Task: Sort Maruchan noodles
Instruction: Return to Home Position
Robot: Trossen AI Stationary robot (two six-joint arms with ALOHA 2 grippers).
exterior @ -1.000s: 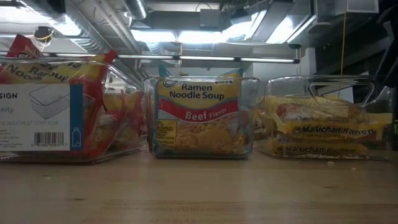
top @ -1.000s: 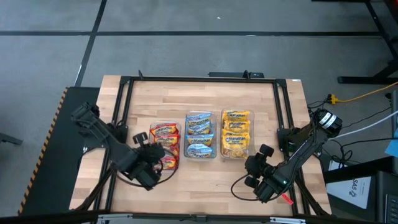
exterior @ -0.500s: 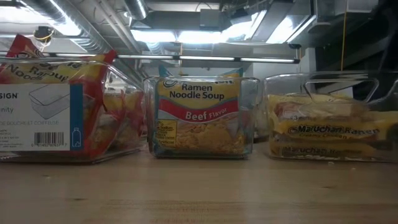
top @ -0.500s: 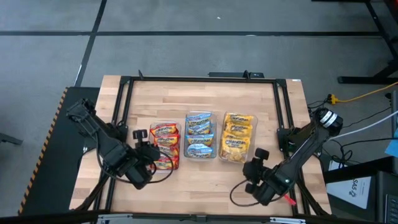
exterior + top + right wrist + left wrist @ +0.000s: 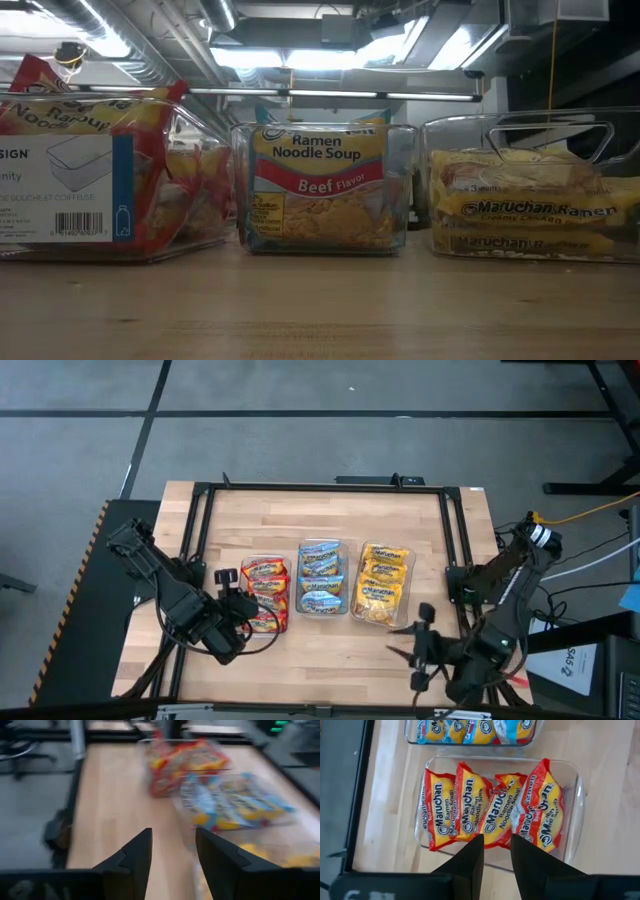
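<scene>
High view: a pale wooden counter [image 5: 320,510] seen from straight above, with three clear bins in a row at its centre. The left bin [image 5: 265,560], at 9 o'clock in the row, holds the red packets [image 5: 266,585] of Maruchan noodles. The middle bin [image 5: 323,543] holds the blue packets [image 5: 322,578]. The right bin [image 5: 386,546], at 3 o'clock in the row, holds the yellow packets [image 5: 380,590] and sits slightly askew to the other two.

The left pincer [image 5: 238,610] hangs at the 8 o'clock corner of the left bin, just beside its rim. In the left wrist view its two dark fingers [image 5: 470,865] stand a narrow gap apart and hold nothing. Beyond them four red packets stand on edge side by side in their bin.

The right pincer [image 5: 405,652] is near the counter's edge at 5 o'clock, apart from the right bin and pointing toward 9 o'clock. In the right wrist view its fingers are apart and empty, with bare wood between them.

Low view: the three bins stand side by side. The left bin carries a white label [image 5: 65,190] with a barcode. In the middle bin a front packet [image 5: 318,185] stands upright, reading "Ramen Noodle Soup, Beef Flavor". In the right bin the yellow packets lie flat in a stack.
</scene>
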